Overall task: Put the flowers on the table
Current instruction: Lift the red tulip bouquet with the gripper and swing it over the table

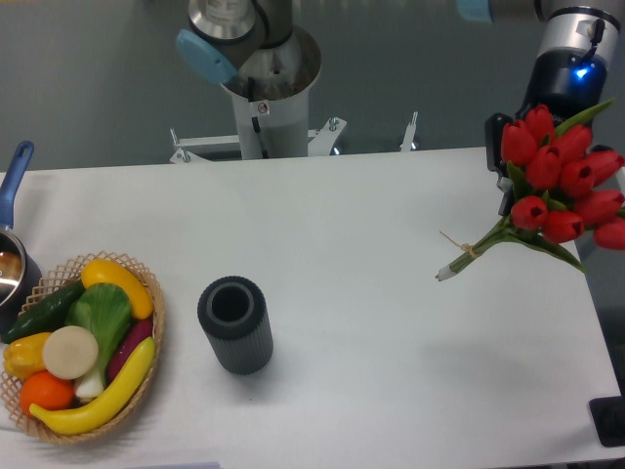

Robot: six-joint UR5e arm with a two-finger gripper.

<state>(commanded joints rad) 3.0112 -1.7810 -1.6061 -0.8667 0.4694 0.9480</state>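
Blue is seen first at the far left, where the handle of a saucepan [14,186] crosses the edge of the white counter [371,244]; the pan itself is cut by the frame. Just beside it a woven basket [151,342] is placed, and it is filled with toy fruit and vegetables: a cucumber [41,310], a yellow banana [103,391], an orange [46,391], a leafy green vegetable [98,318] and some other pieces.

Near the middle of the counter, to the right of the basket and apart from it, a ribbed dark grey vase [235,325] is standing upright with its opening turned up. Behind the counter the grey base of the robot arm [269,93] is mounted.

At the right side the flowers [562,186], a bunch of red tulips with green stems, are held above the counter, near its right edge. The red heads are pointed up and to the right, and the stem ends, tied with tan string [467,251], are pointed down and to the left. A soft shadow is seen on the counter below them. The hand [506,161] is mostly hidden behind the tulips, so it cannot be told exactly how its fingers stand, though the bunch appears to be carried by it.
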